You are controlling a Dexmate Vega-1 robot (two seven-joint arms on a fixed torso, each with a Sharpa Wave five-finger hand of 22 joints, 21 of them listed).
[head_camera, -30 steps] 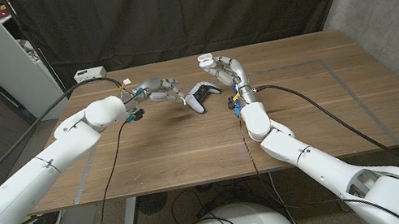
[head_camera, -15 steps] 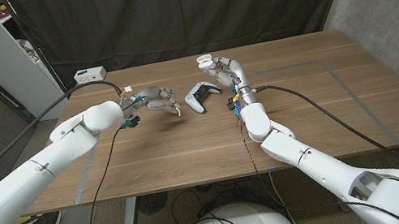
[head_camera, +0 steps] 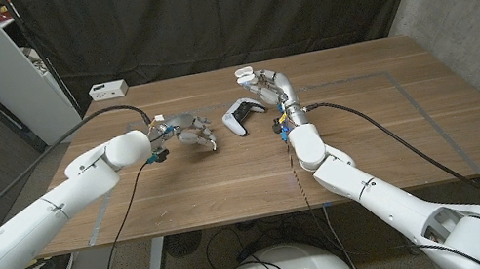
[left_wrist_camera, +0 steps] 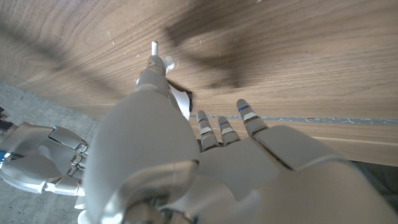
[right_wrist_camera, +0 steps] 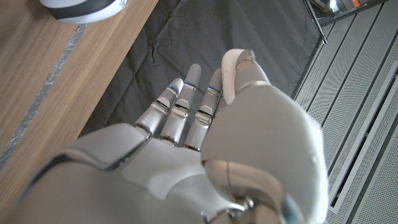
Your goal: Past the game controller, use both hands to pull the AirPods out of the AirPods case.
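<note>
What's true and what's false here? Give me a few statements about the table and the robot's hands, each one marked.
1. The game controller lies between the two hands. True.
2. The left hand rests on the controller. False: it is beside it, apart.
3. The left hand pinches a small white AirPod. True.
4. The right hand is on the table's near edge. False: it is past the controller, holding the white AirPods case.
5. The table is glass. False: it is wooden.

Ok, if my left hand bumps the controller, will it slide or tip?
The controller looks like rigid plastic lying low on the smooth wooden table, so it would probably slide, not tip. Its splayed grips may make it spin rather than travel straight.
</note>
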